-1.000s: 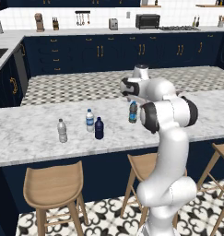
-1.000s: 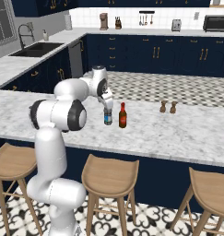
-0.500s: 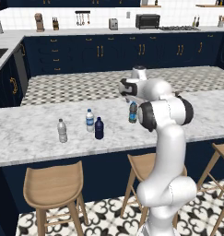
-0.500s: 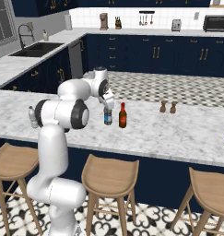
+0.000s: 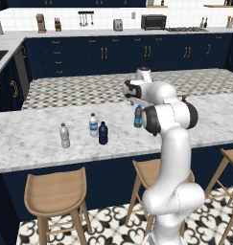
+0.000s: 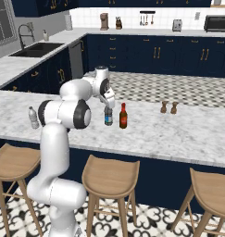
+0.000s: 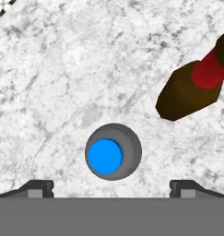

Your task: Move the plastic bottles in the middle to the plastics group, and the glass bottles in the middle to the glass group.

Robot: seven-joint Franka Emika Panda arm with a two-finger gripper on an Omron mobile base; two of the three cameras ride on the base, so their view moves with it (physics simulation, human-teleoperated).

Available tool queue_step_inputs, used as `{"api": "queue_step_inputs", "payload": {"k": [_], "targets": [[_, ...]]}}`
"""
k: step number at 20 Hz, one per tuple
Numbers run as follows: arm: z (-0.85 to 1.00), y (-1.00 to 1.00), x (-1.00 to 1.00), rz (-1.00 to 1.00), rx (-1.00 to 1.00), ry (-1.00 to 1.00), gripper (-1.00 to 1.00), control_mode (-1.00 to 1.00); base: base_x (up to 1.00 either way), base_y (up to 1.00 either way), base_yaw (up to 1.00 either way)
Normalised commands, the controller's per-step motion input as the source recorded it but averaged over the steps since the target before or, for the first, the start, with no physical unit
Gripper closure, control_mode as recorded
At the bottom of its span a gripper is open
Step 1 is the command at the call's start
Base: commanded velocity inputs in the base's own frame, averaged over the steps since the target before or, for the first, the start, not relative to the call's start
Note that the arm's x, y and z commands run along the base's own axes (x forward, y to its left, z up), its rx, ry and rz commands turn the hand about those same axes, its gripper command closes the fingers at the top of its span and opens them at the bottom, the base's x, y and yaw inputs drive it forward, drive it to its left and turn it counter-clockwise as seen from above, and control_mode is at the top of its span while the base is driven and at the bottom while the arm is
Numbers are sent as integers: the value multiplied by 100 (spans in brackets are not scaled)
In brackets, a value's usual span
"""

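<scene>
Gripper (image 7: 111, 186) is hanging released, jaws wide, directly over the blue-capped bottle (image 7: 113, 151); the arm is hiding part of that bottle's body in the left base view. Amber bottle (image 6: 123, 116) is standing just beside it, mid-counter (image 6: 178, 134). Its top is running off the hand view's right edge.

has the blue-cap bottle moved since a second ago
No. In the right base view the blue-cap bottle stands just left of the amber bottle on the counter, as before.
</scene>
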Motion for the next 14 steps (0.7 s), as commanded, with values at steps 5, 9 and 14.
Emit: {"api": "queue_step_inputs", "payload": {"k": [5,9,14], "targets": [[-19,-1,0,0,0,4,-100,-100,0,0,0],[-20,-4,0,0,0,5,-100,-100,0,0,0],[-3,-10,0,0,0,3,-100,-100,0,0,0]]}}
